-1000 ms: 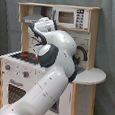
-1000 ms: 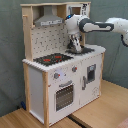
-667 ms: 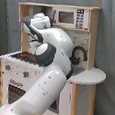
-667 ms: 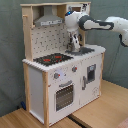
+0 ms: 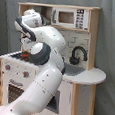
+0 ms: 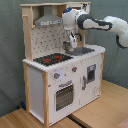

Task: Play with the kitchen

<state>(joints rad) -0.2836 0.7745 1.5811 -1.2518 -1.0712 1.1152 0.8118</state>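
- Second exterior view: the kitchen [image 6: 60, 80] stands on the wooden floor [image 6: 95, 117], unmoved.
- The claw [image 6: 72, 44] has shifted from the faucet toward the hob [image 6: 51, 59].
- Claw's opening: cannot tell.

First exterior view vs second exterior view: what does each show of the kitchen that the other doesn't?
Only the first exterior view: the small white microwave and the black curved faucet unobstructed. Only the second exterior view: the grey hood and the end effector above the counter. Both: the tall white and light-wood toy kitchen, its black-red hob and the white arm.
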